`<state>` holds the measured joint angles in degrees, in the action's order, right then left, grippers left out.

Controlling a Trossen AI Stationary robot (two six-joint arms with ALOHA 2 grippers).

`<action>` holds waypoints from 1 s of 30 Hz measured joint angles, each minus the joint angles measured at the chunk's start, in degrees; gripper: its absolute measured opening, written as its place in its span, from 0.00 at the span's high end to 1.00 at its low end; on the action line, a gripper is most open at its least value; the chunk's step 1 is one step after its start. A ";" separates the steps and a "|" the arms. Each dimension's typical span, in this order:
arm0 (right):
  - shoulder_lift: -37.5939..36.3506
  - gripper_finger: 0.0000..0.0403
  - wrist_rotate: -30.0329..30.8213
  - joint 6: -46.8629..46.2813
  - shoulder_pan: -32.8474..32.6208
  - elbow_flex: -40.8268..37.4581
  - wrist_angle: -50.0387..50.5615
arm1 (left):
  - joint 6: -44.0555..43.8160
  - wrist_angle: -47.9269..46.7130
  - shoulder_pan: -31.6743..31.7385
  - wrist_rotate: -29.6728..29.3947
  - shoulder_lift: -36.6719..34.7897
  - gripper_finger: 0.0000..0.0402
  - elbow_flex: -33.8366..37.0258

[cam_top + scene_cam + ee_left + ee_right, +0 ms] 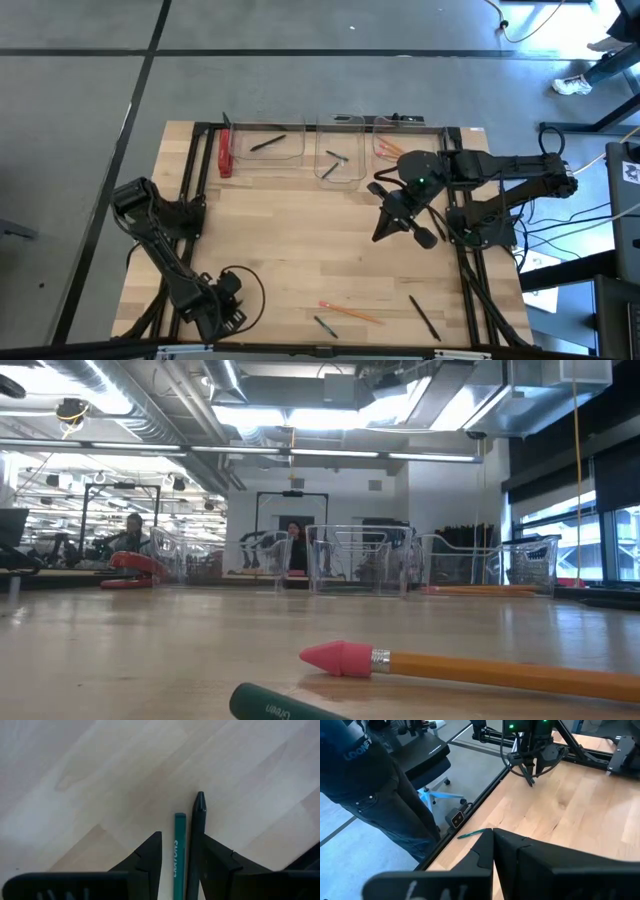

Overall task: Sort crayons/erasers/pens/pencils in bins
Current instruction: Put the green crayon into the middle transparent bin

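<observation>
Two sticks under my left gripper [182, 836]: a green crayon [179, 855] and a black pen [198, 827] lie side by side between the open fingers, not pinched, on the table's front-left corner.
My right gripper [385, 228]: closed on nothing, hanging in front of the bins [345, 178].
Handling: both are light, stiff, smooth and round. The pair may roll against each other, so I judge mid-length the safest hold.
Hard to make out: the bottom edge of my left wrist view cuts off the sticks' rear ends.
</observation>
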<state>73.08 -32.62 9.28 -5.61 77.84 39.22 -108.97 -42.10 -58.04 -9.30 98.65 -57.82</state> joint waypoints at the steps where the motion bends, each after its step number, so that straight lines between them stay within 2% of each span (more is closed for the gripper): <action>1: 0.00 0.99 0.00 -0.02 0.00 0.00 -0.02 | 0.00 0.39 0.00 0.00 0.32 0.75 0.00; 12: 0.00 0.99 0.07 -0.02 0.00 -0.01 -0.01 | 1.47 1.72 0.00 0.63 1.78 0.75 -0.26; 30: 0.00 0.99 0.11 -0.02 0.00 -0.02 -0.02 | 2.75 -1.42 0.00 3.34 2.16 0.75 0.11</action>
<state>73.08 -32.51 9.26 -5.61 77.82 39.20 -106.21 -43.52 -58.04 -5.96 100.82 -57.71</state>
